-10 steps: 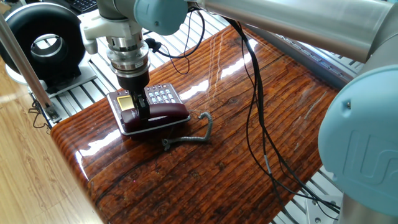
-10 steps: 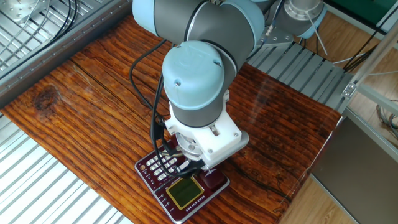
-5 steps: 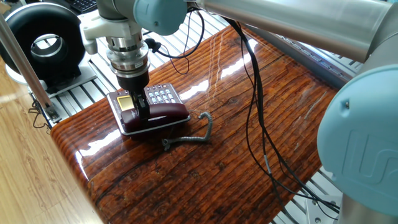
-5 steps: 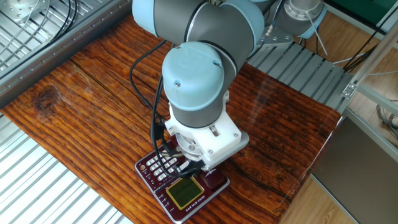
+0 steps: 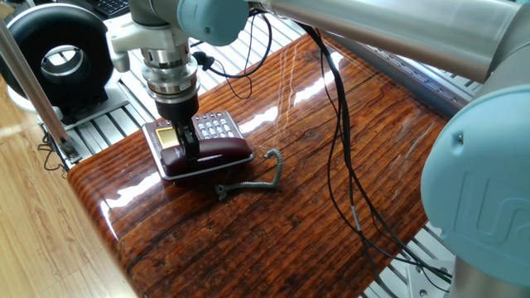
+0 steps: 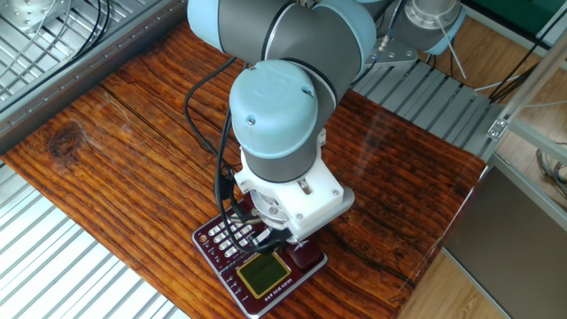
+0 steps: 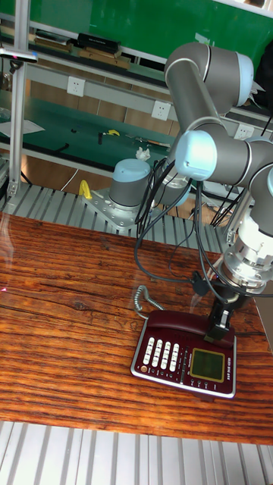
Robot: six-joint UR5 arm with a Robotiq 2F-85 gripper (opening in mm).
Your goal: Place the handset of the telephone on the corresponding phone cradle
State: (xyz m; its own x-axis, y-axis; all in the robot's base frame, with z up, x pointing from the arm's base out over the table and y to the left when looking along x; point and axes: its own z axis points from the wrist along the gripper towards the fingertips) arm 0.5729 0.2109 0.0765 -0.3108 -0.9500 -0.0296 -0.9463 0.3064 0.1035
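Maroon telephone (image 7: 182, 355) on the wooden table (image 7: 68, 318), black fingers (image 7: 218, 324) down at its handset.

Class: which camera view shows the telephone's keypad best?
The tall fixed view: the keypad faces the camera, unobstructed. One fixed view shows it small, behind the claw. The other fixed view shows it partly hidden under the arm.

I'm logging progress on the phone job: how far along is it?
Looks done: the handset lies along the phone cradle at the near edge of the telephone, its coiled cord trailing on the table. In hand: the tool is down at the handset; whether it grips cannot be told. Left: release and lift away.
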